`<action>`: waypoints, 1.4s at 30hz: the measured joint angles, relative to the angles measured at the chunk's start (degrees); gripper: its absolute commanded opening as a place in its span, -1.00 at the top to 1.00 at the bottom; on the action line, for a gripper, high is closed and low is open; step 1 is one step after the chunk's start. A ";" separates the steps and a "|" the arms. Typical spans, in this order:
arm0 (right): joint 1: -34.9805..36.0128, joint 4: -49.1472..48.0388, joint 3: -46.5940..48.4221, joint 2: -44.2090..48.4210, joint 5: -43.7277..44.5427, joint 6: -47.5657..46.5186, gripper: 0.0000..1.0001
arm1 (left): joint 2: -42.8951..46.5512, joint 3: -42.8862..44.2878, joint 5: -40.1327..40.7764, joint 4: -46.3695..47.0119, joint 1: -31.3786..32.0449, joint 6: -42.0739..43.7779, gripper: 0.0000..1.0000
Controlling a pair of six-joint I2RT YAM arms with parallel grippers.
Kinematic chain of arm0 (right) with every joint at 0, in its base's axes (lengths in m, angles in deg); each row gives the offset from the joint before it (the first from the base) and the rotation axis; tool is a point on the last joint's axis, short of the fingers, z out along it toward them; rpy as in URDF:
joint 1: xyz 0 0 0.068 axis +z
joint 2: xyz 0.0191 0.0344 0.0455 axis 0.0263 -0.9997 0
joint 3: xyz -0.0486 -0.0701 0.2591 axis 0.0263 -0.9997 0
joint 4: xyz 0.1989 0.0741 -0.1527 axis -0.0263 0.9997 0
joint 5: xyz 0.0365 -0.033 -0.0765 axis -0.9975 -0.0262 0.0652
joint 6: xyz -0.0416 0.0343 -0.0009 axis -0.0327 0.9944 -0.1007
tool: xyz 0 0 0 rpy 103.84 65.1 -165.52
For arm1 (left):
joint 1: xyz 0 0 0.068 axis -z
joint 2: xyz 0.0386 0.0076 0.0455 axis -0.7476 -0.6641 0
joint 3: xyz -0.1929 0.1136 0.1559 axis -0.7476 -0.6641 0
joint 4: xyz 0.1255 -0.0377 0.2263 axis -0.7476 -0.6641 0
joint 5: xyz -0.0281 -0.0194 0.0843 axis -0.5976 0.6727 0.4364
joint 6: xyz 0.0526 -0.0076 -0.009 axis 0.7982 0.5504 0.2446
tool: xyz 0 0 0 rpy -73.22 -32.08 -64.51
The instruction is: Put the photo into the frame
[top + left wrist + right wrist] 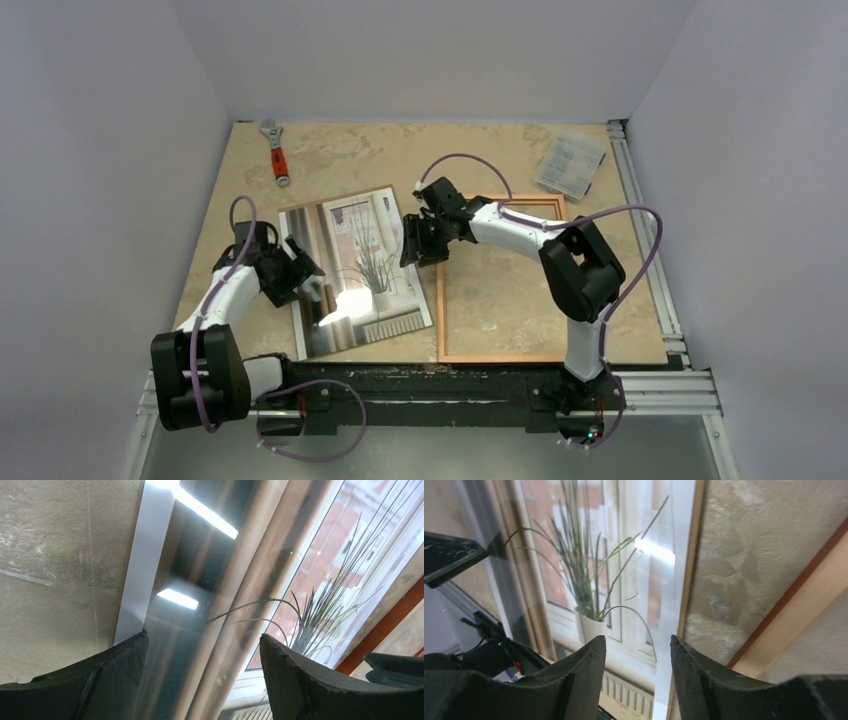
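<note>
1. Orange-brown wood forms the frame [500, 358], which lies flat on the right half of the table [350, 160], its near rail along the table's near edge. Only the table surface shows inside it.
2. The photo [355, 265] lies picture side up just left of the frame, turned a little out of line with it. Its near edge is close to the table's near edge, and a bright glare sits on its lower left part.
3. The photo is outside the frame; whether their sides touch I cannot tell.
4. The left gripper [300, 275] is at the left edge of the photo. In the left wrist view its jaws stand wide apart, and the glossy print with its white border shows between them; nothing is clamped.
5. The right gripper [420, 245] is at the middle of the photo's right edge, beside the far left corner of the frame. In the right wrist view its fingers [584, 670] are apart, not gripping anything, and the photo's right border runs under the gap.
6. A wrench [275, 152] with a red handle lies at the far left corner of the table.
7. A clear plastic box [570, 163] lies at the far right corner.
</note>
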 measured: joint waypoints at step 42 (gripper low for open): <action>-0.13 4.09 -3.89 2.69 -0.74 0.07 0.05 | -2.25 -0.07 -3.10 4.42 0.39 -0.02 -0.53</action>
